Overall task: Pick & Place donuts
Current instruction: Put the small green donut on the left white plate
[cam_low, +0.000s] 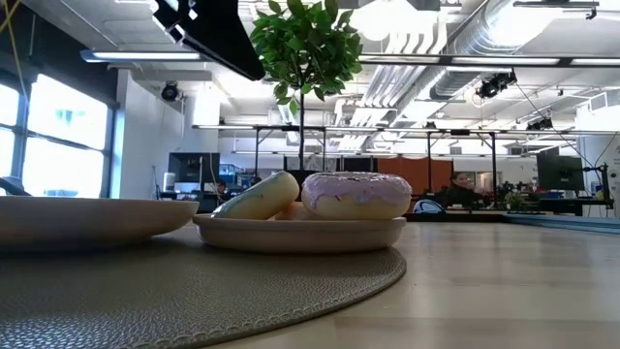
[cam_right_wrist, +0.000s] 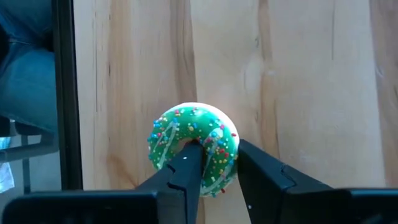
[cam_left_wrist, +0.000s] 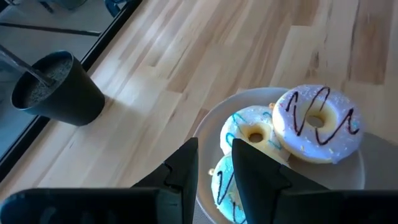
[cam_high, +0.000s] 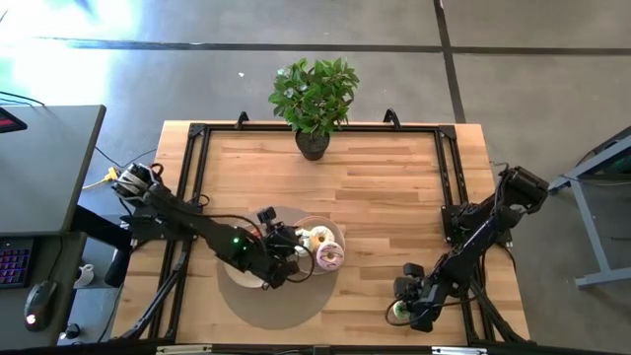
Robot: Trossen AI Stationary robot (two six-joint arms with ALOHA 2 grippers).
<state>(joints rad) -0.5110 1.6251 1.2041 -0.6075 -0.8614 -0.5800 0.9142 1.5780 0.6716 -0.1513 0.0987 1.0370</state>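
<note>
The right gripper (cam_right_wrist: pixel 214 163) has its fingers parted astride one side of a green sprinkled ring donut (cam_right_wrist: pixel 193 148) near the wooden desk's (cam_high: pixel 394 187) front edge. The left gripper's (cam_left_wrist: pixel 214 163) fingers are narrowly parted, holding nothing, above the beige plate's (cam_left_wrist: pixel 208 124) rim.

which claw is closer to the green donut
Right. The right claw is on the green donut, fingers around its ring near the table's front right. The left claw is over by the plate.

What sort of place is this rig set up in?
Probably a large open-plan office or lab: the low view shows exposed ceiling ducts, long strip lights and rows of desks with monitors behind the wooden table. The floor around it is bare concrete.
</note>
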